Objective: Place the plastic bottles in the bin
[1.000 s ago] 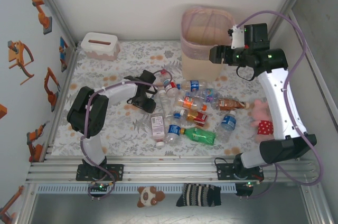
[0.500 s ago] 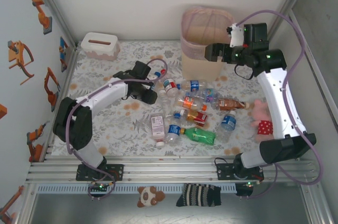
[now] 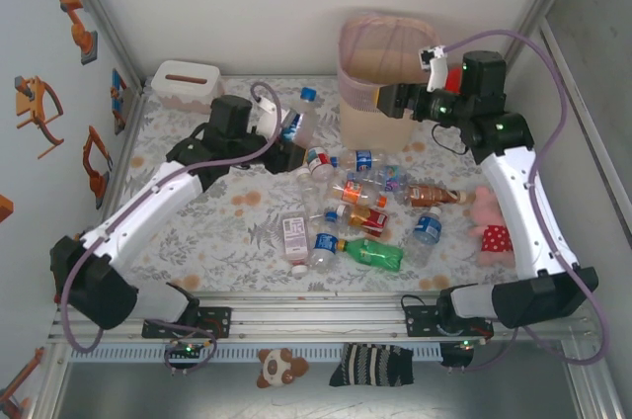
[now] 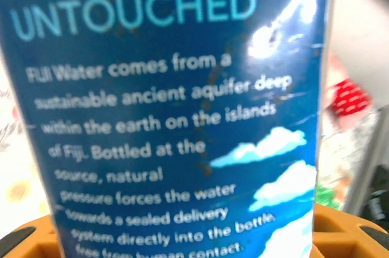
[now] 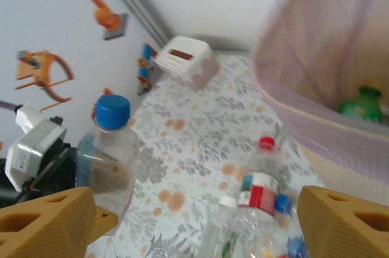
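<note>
Blue-capped bottle [image 3: 299,121] sits clamped in the left gripper [image 3: 285,142] at upper centre of the overhead view, left of the bin [image 3: 357,93]. The right gripper [image 3: 388,101] hangs at the bin's front wall, with scattered bottles [image 3: 373,253] lower in the frame. Left wrist view: the bottle's blue label stands between orange fingers [image 4: 36,243]. Right wrist view: fingertips [image 5: 48,221] are wide apart and empty, and a green bottle [image 5: 360,104] lies in the bin at right.

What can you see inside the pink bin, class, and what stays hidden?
Inside the bin, the right wrist view shows a green bottle lying low down. The bin's near wall covers the rest of its bottom, so any other bottles there cannot be seen.
</note>
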